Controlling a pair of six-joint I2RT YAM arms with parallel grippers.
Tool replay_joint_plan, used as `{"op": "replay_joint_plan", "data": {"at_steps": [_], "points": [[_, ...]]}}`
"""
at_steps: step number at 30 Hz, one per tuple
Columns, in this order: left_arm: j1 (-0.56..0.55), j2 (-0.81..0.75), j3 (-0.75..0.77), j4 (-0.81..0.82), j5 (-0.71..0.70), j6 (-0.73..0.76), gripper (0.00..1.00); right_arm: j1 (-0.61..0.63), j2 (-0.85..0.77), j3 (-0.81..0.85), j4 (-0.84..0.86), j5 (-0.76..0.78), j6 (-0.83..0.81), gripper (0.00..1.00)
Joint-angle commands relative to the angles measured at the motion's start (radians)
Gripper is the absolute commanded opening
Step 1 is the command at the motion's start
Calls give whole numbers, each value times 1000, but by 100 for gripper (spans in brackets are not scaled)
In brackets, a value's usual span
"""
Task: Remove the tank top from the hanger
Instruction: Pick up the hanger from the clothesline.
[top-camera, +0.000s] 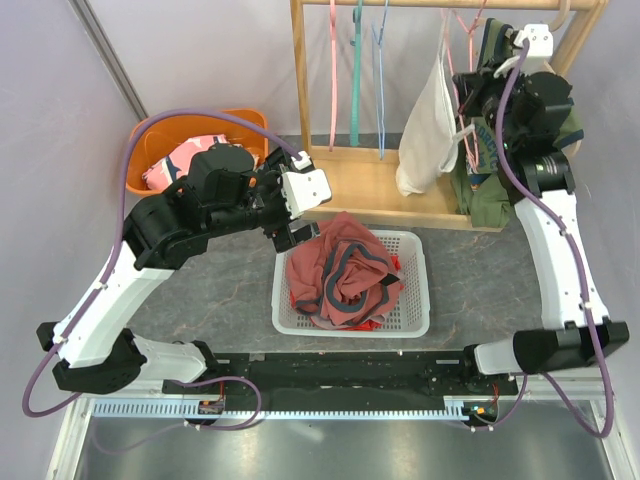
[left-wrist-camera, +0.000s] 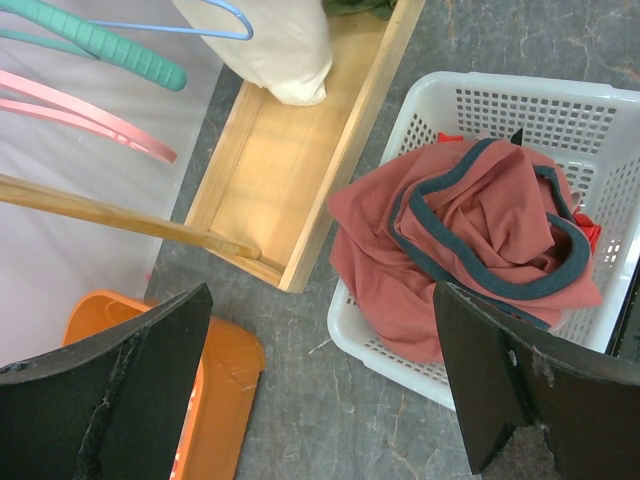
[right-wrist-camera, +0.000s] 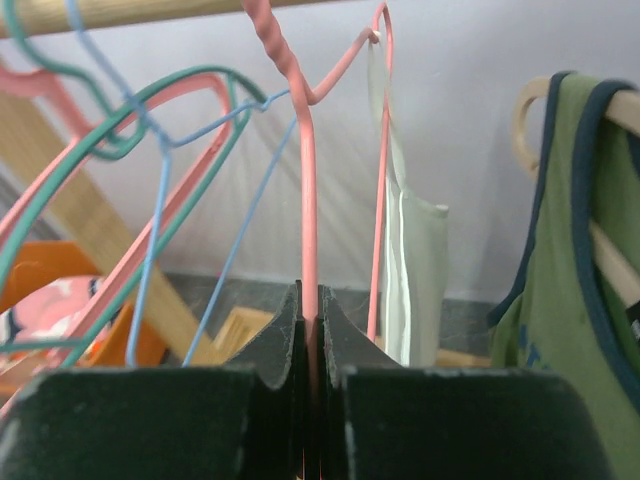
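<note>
**A:** How many garments do we count on the rail?

**B:** We count two. A white tank top (top-camera: 425, 130) hangs on a pink wire hanger (right-wrist-camera: 307, 200), and just to its right a green tank top (right-wrist-camera: 560, 340) with dark trim hangs on a wooden hanger (right-wrist-camera: 524, 120). The white tank top is still on its hanger, and its hem drapes down toward the base of the wooden rack (top-camera: 370, 185)

**A:** And the hangers?

**B:** We make it five. Besides those two, three hang further left on the same rail with no clothing on them: one bare pink hanger (top-camera: 332, 70), one teal hanger (top-camera: 355, 70) and one blue hanger (top-camera: 381, 80)

**A:** What do we see of the two end effectors?

**B:** The right end effector (right-wrist-camera: 310, 300) is up by the rail. Its two fingers are pressed together on the stem of the pink wire hanger, below the twisted neck, with the wire pinched between them. The left end effector (left-wrist-camera: 320, 400) hangs high over the counter (top-camera: 230, 290) at the left edge of the basket, its two fingers spread wide apart

**A:** How many containers are there?

**B:** We count two. One white mesh basket (top-camera: 412, 300) sits on the counter in front of the rack and holds a crumpled salmon-red top (top-camera: 340, 265) with grey trim. We also see a brighter red scrap under it but cannot tell what it is. One orange bin (top-camera: 150, 140) stands at the far left beside the rack, with a pink patterned cloth (top-camera: 185, 160) inside
</note>
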Motion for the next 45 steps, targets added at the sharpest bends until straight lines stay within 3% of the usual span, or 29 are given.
{"op": "replay_joint_plan", "data": {"at_steps": [1,12,15,16,21,25,29,33,38,45], "points": [[3,-41,-16,39,15,30,99,2,-177,-56,-47,-160,56,0],[1,-192,-88,122,174,93,99,7,-410,8,-422,-345,73,0],[3,-212,-88,131,222,112,99,29,-475,31,-443,-358,85,0],[3,-226,-93,133,233,133,99,31,-496,35,-438,-427,93,0],[3,-281,-129,139,322,178,99,59,-553,-1,-352,-625,137,0],[23,-286,-108,137,345,132,99,76,-510,5,-296,-807,212,0],[52,-286,-67,134,405,135,99,80,-460,22,-177,-894,298,0],[81,-275,2,133,429,142,99,94,-374,75,-139,-928,332,0],[136,-277,81,130,486,109,99,126,-249,264,-115,-920,363,0],[187,-320,29,130,529,92,99,128,-156,394,255,-960,640,0]]}}
